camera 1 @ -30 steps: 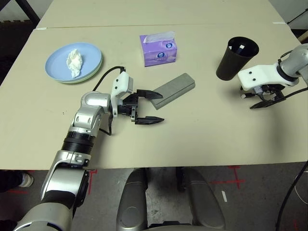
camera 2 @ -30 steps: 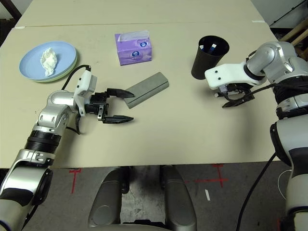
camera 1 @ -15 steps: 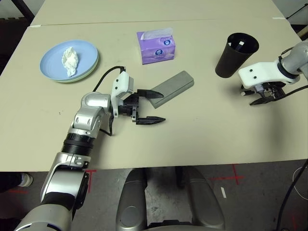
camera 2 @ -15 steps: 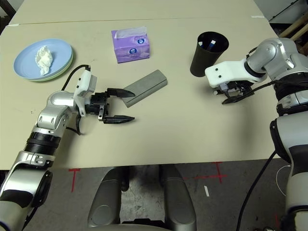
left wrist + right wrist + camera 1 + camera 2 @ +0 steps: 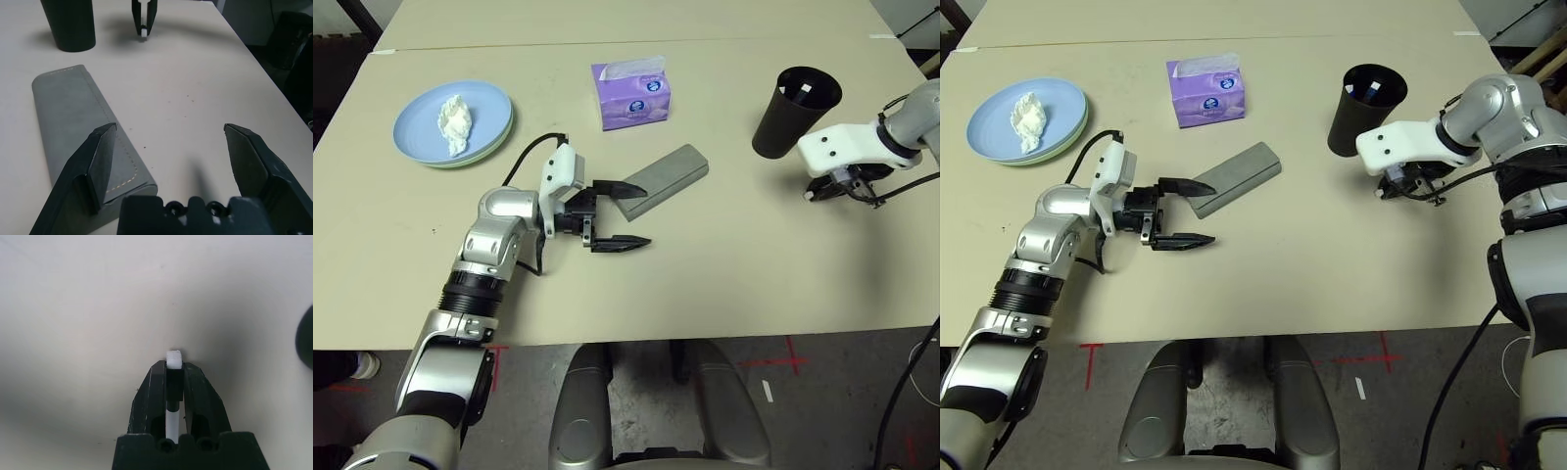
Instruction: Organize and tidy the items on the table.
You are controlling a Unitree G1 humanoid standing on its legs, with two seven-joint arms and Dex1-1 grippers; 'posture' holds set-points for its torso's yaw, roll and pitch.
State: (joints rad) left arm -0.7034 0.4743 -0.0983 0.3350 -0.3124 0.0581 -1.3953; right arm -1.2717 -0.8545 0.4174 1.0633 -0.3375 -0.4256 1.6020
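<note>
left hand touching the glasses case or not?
Cannot tell. In the left wrist view one finger of the open left hand overlaps the glasses case; neither contact nor gap shows.

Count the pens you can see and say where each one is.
3. Two pens stand inside the black cup; another pen is clamped in the right gripper beside the cup. More may be hidden inside.

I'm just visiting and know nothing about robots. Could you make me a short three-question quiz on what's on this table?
1. True or false: the right pincer is shut on a white pen.
2. What lies on the blue plate: A) sunglasses, B) crumpled tissue, C) pen?
3. Which grey thing lies by the open left pincer?

Key: 1 true. 2 B. 3 the glasses case.
</note>
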